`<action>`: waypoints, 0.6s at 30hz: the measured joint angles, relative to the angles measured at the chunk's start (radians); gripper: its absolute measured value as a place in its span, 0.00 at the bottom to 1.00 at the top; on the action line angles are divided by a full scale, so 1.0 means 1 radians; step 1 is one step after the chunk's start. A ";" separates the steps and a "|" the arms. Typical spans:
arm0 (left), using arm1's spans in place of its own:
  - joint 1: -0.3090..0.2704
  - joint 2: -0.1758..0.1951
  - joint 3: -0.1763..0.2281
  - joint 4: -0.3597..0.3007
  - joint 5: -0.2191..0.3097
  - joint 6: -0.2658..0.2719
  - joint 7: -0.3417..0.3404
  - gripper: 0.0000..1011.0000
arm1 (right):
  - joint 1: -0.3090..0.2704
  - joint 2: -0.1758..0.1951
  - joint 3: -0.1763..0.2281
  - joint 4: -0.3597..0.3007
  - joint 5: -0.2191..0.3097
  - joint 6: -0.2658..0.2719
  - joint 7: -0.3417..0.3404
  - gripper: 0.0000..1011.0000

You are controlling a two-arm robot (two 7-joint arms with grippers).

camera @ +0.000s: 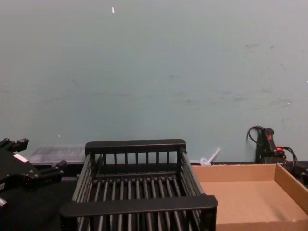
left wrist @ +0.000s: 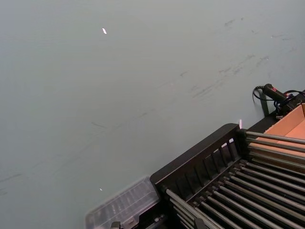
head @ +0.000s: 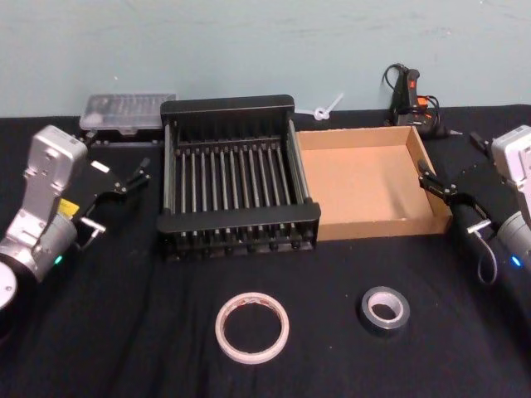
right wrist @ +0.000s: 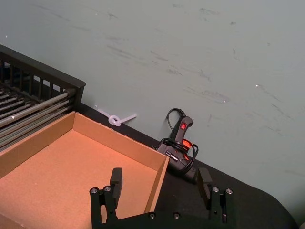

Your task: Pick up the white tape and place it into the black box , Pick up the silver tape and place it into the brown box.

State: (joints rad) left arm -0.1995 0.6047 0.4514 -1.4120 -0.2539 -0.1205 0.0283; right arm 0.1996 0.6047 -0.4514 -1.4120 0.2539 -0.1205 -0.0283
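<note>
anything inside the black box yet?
No. The black box holds only its own bars; the white tape and silver tape lie on the table in front. Nothing there is covered.

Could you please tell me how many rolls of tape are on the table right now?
2. The white tape lies flat on the black cloth in front of the black box; the silver tape lies to its right, in front of the brown box. Neither is boxed yet.

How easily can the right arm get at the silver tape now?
Probably easily: the silver tape lies flat on bare black cloth, apart from the white tape, and the open right gripper hangs by the brown box.
</note>
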 joint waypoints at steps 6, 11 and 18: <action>0.000 0.000 0.000 0.000 0.000 0.000 0.000 0.99 | 0.000 0.000 0.000 0.000 0.000 0.000 0.000 0.99; 0.000 0.000 0.000 0.000 0.000 0.000 0.000 0.99 | 0.000 0.000 0.000 0.000 0.000 0.000 0.000 0.99; 0.000 0.000 0.000 0.000 0.000 0.000 0.000 0.99 | 0.000 0.000 0.000 0.000 0.000 0.000 0.000 0.99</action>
State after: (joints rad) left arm -0.1995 0.6047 0.4514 -1.4120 -0.2539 -0.1206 0.0283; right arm 0.1995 0.6046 -0.4514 -1.4120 0.2539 -0.1205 -0.0283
